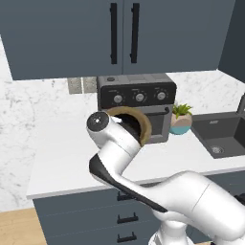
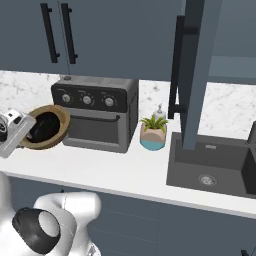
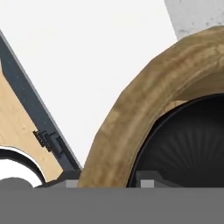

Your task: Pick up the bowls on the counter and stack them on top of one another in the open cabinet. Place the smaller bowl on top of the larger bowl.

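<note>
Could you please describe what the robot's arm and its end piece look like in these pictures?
The arm is glossy white with rounded, bulbous links, dark grey bands at the joints and a round grey cap on one joint. The hand is a boxy white-and-grey block. No cables or markings show.

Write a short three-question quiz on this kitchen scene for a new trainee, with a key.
1. True or false: the black bowl sits inside the wooden bowl.
2. What stands between the toaster oven and the sink? A) kettle B) potted plant C) mug
3. Fill in: the wooden bowl is lifted and tipped on its side in front of the ____.

Key: 1 true. 2 B, the potted plant. 3 toaster oven.
</note>
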{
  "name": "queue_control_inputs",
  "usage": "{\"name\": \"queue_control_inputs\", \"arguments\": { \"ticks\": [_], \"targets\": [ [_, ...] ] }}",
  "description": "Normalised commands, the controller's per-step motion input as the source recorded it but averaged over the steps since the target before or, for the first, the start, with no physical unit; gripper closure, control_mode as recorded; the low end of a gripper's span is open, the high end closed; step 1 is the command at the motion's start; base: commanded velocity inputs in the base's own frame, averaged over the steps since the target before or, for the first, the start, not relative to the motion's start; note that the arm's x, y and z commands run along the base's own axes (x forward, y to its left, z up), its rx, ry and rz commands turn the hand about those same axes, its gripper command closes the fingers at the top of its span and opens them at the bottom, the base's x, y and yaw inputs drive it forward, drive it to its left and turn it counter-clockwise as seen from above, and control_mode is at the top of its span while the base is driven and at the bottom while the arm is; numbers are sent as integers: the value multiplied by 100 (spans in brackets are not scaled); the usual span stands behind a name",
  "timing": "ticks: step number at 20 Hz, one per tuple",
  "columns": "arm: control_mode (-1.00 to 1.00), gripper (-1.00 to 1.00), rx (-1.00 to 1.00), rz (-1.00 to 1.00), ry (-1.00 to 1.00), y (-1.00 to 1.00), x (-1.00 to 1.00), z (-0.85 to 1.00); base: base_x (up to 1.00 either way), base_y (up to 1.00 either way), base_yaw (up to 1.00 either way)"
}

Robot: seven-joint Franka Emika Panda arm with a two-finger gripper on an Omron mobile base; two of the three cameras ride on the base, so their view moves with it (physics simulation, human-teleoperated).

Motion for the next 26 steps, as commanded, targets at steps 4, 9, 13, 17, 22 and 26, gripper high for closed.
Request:
{"name": "queue_control_inputs", "arguments": {
  "ticks": [4,9,13,17,22,26],
  "targets": [
    [100,100,7,0,0,-62,-20,0,-8,-25,0],
    [100,100,0,0,0,0,0,0,-60,-100,0],
    [100,100,0,0,0,0,0,0,-83,-100,-2],
    [100,100,0,0,0,0,0,0,-82,-100,0],
    [100,100,0,0,0,0,0,0,-1,-100,0],
    [100,100,0,0,0,0,0,0,58,-100,0]
  ]
}}
